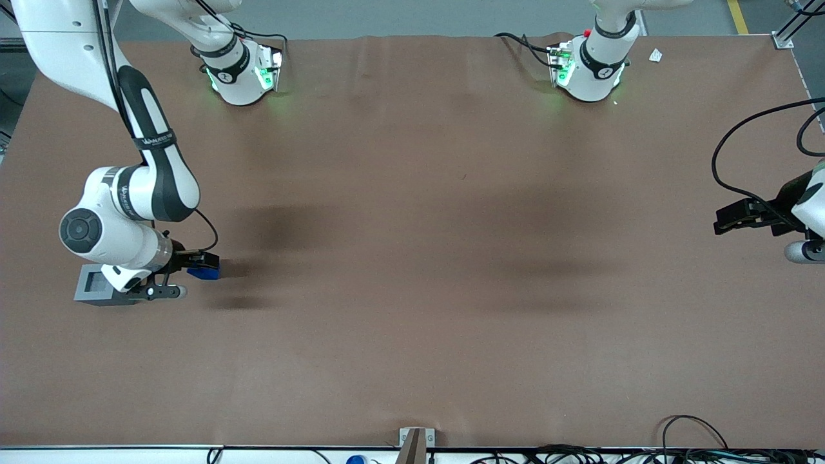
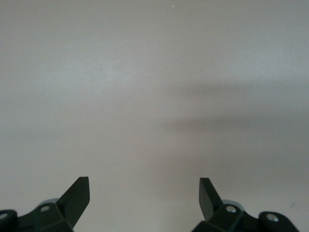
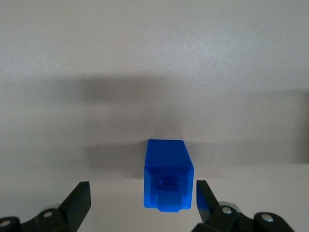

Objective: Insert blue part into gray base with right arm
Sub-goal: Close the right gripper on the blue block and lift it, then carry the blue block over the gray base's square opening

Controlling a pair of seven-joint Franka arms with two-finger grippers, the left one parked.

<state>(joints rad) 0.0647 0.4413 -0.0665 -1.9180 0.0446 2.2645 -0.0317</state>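
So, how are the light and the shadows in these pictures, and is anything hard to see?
Front view: soft dark shadows lie on the brown table; the right arm partly covers the gray base, and green light glows at the arm bases. Right wrist view: the blue part is sharp between the open hand, with a broad shadow on the table above it.

right arm [image 1: 138, 161]: I see it reaching down the left edge of the front frame, elbow bent, wrist low at lower left | gripper [image 1: 205, 265]: just above the table, pointing almost straight down | fingers [image 3: 77, 203]: spread wide apart, one either side of the blue part [image 3: 166, 176], neither pad pressing it
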